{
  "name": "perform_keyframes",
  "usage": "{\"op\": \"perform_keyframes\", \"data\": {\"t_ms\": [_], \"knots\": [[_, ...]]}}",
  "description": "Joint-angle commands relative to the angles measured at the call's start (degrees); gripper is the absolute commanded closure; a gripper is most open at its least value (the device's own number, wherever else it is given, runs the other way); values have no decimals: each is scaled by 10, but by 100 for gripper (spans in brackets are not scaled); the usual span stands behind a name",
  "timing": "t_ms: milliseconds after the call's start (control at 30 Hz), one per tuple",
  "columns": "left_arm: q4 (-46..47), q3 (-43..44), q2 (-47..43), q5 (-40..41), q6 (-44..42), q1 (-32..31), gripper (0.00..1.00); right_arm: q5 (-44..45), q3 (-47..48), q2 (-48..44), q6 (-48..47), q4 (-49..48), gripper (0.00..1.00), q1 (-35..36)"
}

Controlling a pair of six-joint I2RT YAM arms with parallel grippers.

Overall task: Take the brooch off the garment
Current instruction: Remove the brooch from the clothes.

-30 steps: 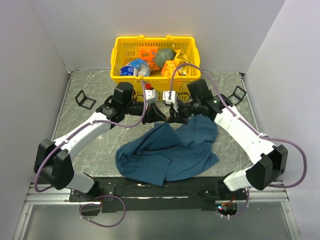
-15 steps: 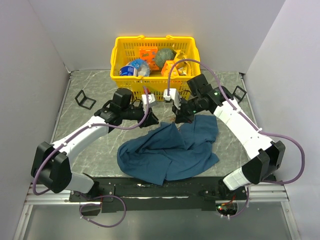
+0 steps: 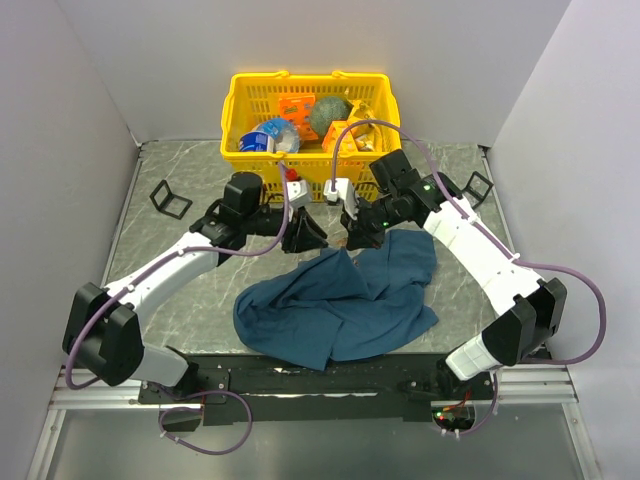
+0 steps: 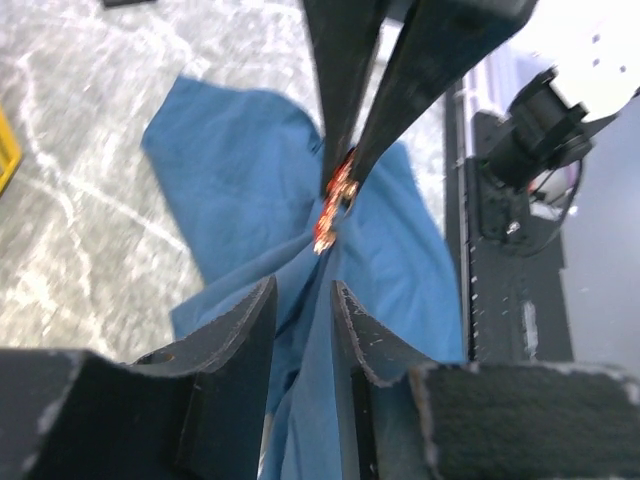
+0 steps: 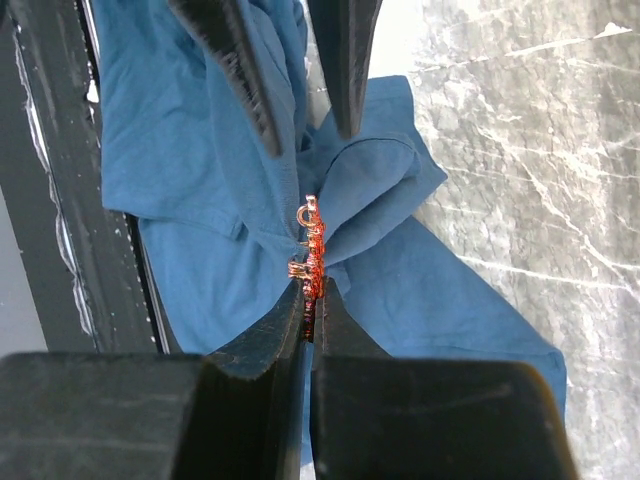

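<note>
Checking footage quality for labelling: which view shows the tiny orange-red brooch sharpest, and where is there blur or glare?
Right wrist: tiny orange-red brooch sharpest, against the blue cloth garment. Left wrist: brooch softer, top-right corner blown out white. Top external: even light, brooch too small to resolve.

Yellow basket (image 3: 310,77) blocks the far side; bare table (image 3: 200,300) left of the garment (image 3: 340,310) lies free

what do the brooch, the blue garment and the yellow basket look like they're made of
Brooch: probably thin metal with orange-red beads or enamel; tiny glinting loops show.
Garment: soft matte cloth, teal; it folds and creases loosely.
Basket: likely moulded plastic; uniform yellow lattice walls.
</note>
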State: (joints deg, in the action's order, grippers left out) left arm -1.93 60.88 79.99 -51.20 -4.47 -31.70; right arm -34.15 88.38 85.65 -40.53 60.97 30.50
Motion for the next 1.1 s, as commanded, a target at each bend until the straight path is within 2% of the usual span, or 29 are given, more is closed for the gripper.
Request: {"op": "perform_keyframes", "data": {"t_ms": [0, 267, 667, 933, 1000, 1067], "knots": [[55, 21, 14, -48, 40, -14, 65, -22, -1, -4, 13, -23, 100, 3], [69, 35, 32, -65, 68, -30, 61, -27, -3, -5, 15, -25, 100, 5], [87, 29, 38, -48, 82, -35, 65, -36, -8, -10, 12, -23, 100, 11], [101, 10, 29, -54, 81, -35, 53, -92, -19, -24, -8, -8, 100, 10], [99, 11, 27, -58, 77, -35, 56, -94, -22, -27, -5, -10, 100, 11], [98, 13, 28, -65, 75, -35, 67, -93, -24, -29, -6, -11, 100, 11]]}}
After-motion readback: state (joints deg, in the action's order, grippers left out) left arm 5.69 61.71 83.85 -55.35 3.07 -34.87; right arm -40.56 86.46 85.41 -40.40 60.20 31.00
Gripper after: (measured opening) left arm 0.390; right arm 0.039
